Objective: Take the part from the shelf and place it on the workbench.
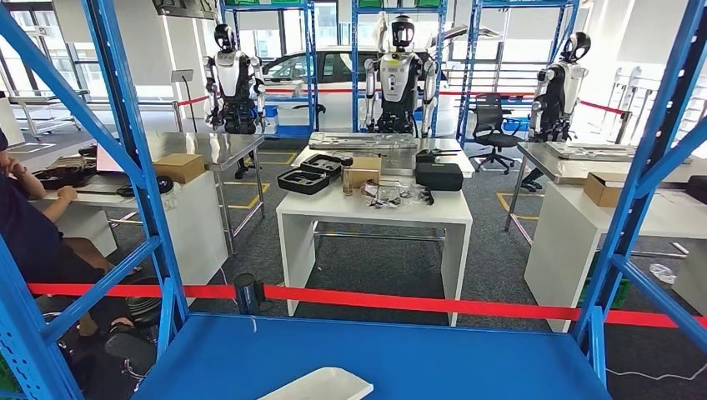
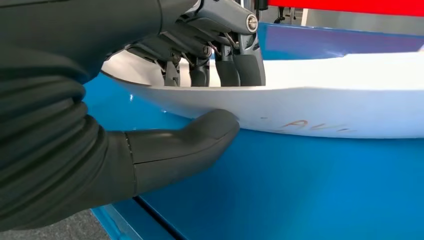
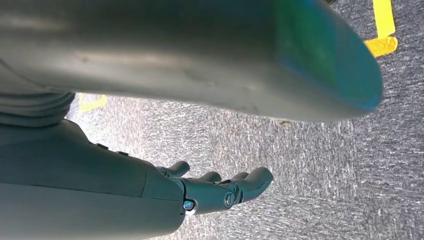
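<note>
The part (image 1: 321, 385) is a flat white curved panel lying at the near edge of the blue shelf deck (image 1: 375, 346). In the left wrist view my left hand (image 2: 200, 70) grips the panel (image 2: 350, 95) by its rim: dark fingers (image 2: 235, 65) press on its upper face and the thumb (image 2: 195, 142) sits under the edge, just above the blue deck (image 2: 300, 190). Faint lettering shows on the panel's side. My right hand (image 3: 220, 189) hangs over grey carpet, fingers loosely apart, holding nothing. The white workbench (image 1: 375, 212) stands beyond the shelf.
Blue shelf uprights and braces (image 1: 137, 167) (image 1: 642, 183) frame the view. A red barrier tape (image 1: 417, 303) on a black post (image 1: 246, 293) runs between shelf and workbench. Cases and small items crowd the workbench top. A person (image 1: 25, 225) sits at the left.
</note>
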